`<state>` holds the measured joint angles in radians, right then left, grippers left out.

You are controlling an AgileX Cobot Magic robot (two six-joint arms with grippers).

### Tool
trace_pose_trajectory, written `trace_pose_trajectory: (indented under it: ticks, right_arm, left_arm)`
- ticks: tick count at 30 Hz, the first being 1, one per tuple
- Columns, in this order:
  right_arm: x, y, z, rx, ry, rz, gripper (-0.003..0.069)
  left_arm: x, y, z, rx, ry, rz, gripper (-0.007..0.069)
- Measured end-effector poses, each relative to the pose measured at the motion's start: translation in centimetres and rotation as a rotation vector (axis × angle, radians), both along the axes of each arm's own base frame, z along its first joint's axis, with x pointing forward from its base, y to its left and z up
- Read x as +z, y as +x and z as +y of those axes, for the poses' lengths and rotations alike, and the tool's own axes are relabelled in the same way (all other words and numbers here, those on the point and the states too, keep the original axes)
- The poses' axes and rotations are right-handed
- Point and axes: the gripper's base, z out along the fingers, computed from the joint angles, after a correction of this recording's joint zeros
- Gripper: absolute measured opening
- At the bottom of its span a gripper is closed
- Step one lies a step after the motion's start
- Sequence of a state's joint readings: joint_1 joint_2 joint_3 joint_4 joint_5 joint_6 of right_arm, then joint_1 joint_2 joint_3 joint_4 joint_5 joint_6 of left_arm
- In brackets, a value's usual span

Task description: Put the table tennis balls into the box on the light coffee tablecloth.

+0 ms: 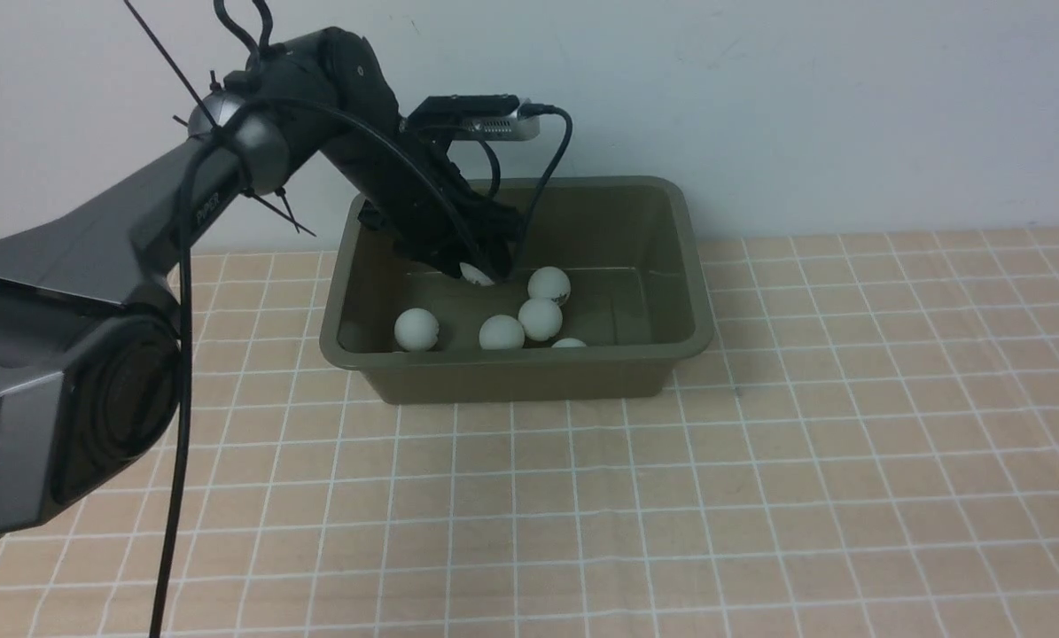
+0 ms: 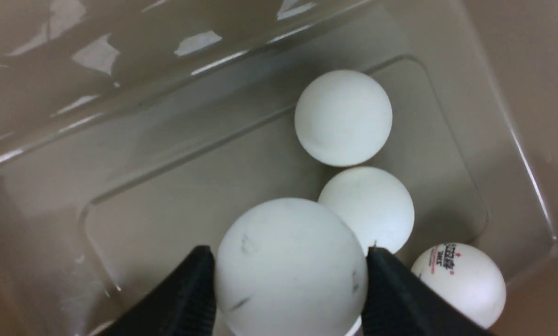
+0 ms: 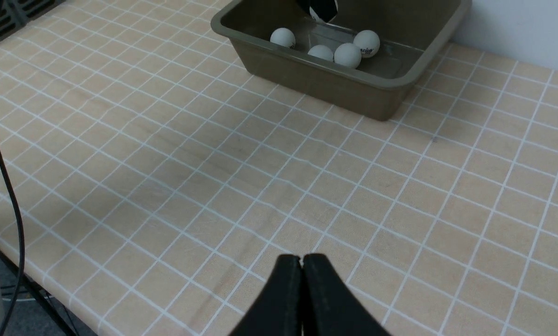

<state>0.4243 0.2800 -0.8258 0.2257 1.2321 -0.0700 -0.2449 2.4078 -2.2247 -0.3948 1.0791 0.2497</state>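
Left end effector (image 2: 290, 280) pinching matte white ball (image 2: 290, 266) over glossy olive box (image 1: 689, 266); right end effector (image 3: 301, 266) pressed together

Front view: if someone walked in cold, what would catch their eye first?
The left gripper reaching down into the olive-green box, a table tennis ball pinched between its fingers above the floor. Next, the loose balls clustered on the box floor near its front wall, and the bare checked tablecloth around.

Six table tennis balls (image 1: 416, 329) visible; one box (image 1: 689, 266); one light coffee tablecloth (image 1: 759, 496); two arms.
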Motion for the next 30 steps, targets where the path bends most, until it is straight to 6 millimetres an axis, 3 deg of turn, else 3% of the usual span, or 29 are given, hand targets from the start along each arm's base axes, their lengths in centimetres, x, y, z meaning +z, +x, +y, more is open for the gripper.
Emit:
trace_pose_trajectory:
  ticks: [8,11,13,16,18,19,21,27,30]
  right_arm:
    - [0.0,0.0,0.0,0.003,0.001,0.0,-0.0016]
    - [0.0,0.0,0.0,0.007,-0.006,-0.005,-0.0016]
    - [0.0,0.0,0.0,0.012,-0.014,-0.011,-0.0016]
    - [0.0,0.1,-0.1,0.014,-0.037,-0.031,-0.0016]
    - [0.0,0.1,-0.1,0.008,-0.047,-0.04,-0.0016]
    - [0.1,0.3,-0.3,-0.007,-0.068,-0.06,-0.0016]
    - [0.1,0.6,-0.6,-0.032,-0.094,-0.087,-0.0016]
    - [-1.7,2.3,-0.7,-0.09,-0.16,-0.129,-0.0016]
    - [-2.9,3.2,-0.3,-0.094,-0.158,-0.136,-0.0016]
  left_arm:
    - [-0.1,-0.2,0.0,0.037,-0.011,0.039,0.0495]
    - [0.1,-0.4,0.0,0.032,-0.009,0.058,0.0487]
    - [0.9,-0.7,0.1,0.019,-0.005,0.062,0.042]
    - [4.9,-1.7,0.4,-0.026,0.008,-0.014,0.0216]
    - [6.2,-2.1,0.5,-0.038,0.012,-0.041,0.0157]
    - [9.0,-3.0,0.8,-0.059,0.015,-0.093,0.0033]
    - [12.5,-4.5,1.2,-0.07,0.007,-0.152,-0.0032]
    - [19.9,-8.5,2.2,-0.092,-0.014,-0.313,-0.0069]
    - [21.8,-10.4,2.6,-0.103,-0.014,-0.351,-0.0069]
